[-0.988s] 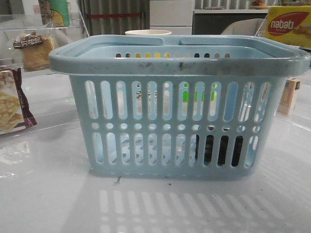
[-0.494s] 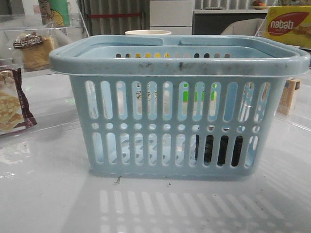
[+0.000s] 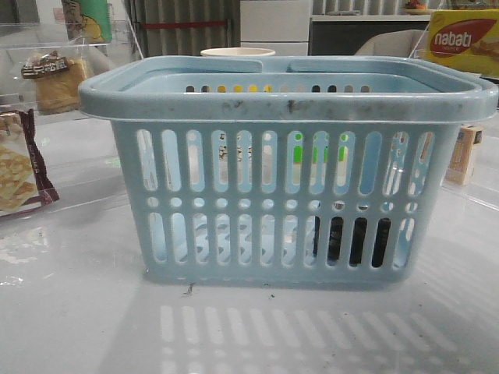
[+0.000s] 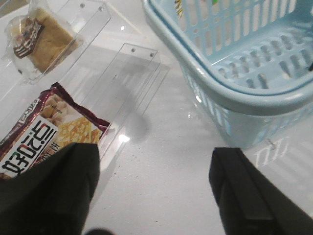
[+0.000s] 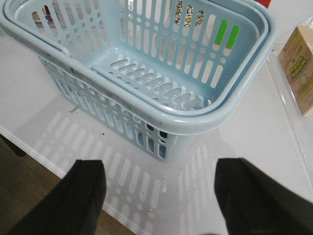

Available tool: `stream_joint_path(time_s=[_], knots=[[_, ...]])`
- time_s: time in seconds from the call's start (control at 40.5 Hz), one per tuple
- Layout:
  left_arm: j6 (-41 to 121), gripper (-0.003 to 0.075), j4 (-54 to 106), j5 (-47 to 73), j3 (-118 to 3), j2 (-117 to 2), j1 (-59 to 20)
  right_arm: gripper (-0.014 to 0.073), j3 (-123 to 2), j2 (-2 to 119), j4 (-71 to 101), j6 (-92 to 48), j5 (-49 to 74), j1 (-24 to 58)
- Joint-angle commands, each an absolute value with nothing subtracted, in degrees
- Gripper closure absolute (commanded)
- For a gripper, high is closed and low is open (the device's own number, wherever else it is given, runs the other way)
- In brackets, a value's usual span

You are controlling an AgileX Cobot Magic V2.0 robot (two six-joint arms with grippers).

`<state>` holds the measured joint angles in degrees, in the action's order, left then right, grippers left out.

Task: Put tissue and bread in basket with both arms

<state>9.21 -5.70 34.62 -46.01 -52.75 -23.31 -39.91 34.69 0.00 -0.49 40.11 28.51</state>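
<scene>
The light-blue basket (image 3: 288, 101) stands mid-table; it also shows in the left wrist view (image 4: 244, 93) and the right wrist view (image 5: 146, 105). The tissue (image 3: 355, 240) is a black shape behind the basket's lower right slots, apparently inside its front right corner. The bread (image 3: 53, 78) lies in a clear tray at the far left, also in the left wrist view (image 4: 41, 41). My left gripper (image 4: 154, 156) is open and empty over bare table, between the cracker packet and the basket. My right gripper (image 5: 161, 166) is open and empty above the table near the basket's right corner.
A maroon-edged cracker packet (image 3: 19, 167) lies on clear trays (image 4: 127, 83) left of the basket. A small box (image 3: 466, 152) stands to the right, and a yellow nabati box (image 3: 460, 39) at the back right. The table's front edge (image 5: 44, 161) runs close to the right gripper.
</scene>
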Motion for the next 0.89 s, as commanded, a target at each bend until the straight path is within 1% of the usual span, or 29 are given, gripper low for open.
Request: stream_joint_path(time_s=[0.0,0.148,0.272,0.593,0.741,0.865], knots=[[8.6,0.023,-6.3,30.2,-51.7,-58.9,-19.7,0.0022,-41.4,34.7,-0.4,-1.0,36.1,28.4],[8.6,0.023,-6.3,28.0,-59.6,-70.4,-13.7,0.0022,-41.4,34.7,-0.4,-1.0,36.1,28.4],[8.8,0.0231,-7.9,26.6,-67.3,-79.4,-10.6,0.0022,-41.4,34.7,-0.4,-1.0,36.1,28.4],[8.8,0.0231,-20.7,25.9,-85.2,-99.3,-9.4,0.0022,-41.4,34.7,-0.4,-1.0,36.1,28.4],[8.8,0.0232,-28.0,25.8,-90.2,-105.2,-9.4,0.0022,-41.4,34.7,-0.4,-1.0,36.1,28.4],[8.8,0.0232,-29.7,25.8,-93.5,-108.6,-9.4,0.0022,-41.4,34.7,-0.4,-1.0,36.1,28.4]])
